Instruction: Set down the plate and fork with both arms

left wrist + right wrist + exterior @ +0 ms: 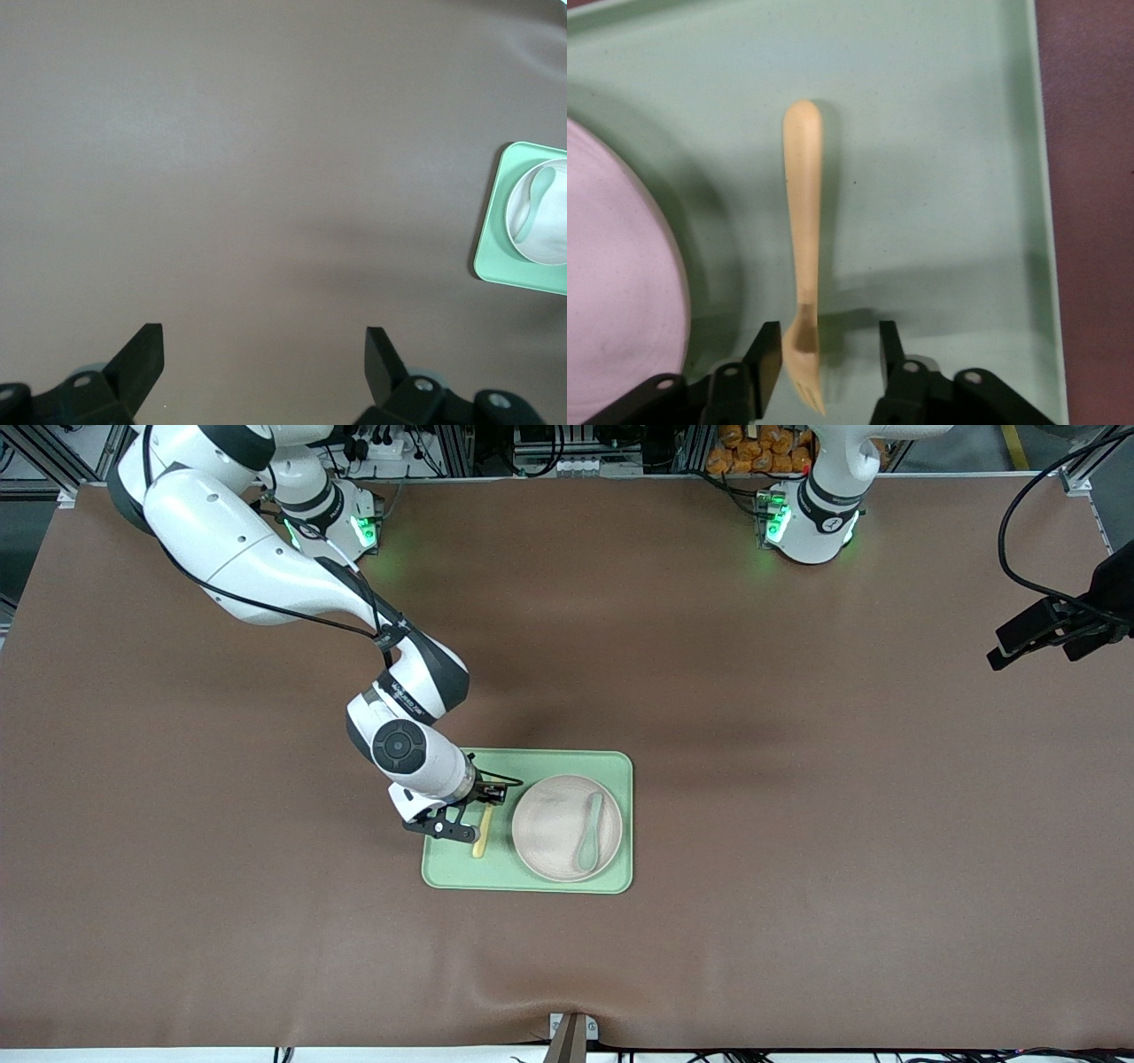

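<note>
The right gripper (824,363) was low over the rectangular light-green tray (567,762), at the tray's end toward the right arm, and its black fingers (764,354) stood apart on either side of the small pale-yellow plastic fork (804,257) without touching it, so the jaws were open and held nothing. The fork lay flat on the tray floor, just beside the small round off-white plate (554,828) and not touching it, between the plate and the tray's rim. Its long axis ran roughly from the robots' side of the table toward the front camera, along the short side of the tray. In the right wrist view the tines lay between the fingers and the rounded handle end pointed away from the gripper. The plate sat on the tray toward the left arm's end, and a grey-green spoon (589,833) lay inside it. The left gripper (264,354) waited above the bare brown table (797,779), well apart from the tray, with its fingers wide open and nothing between them.
</note>
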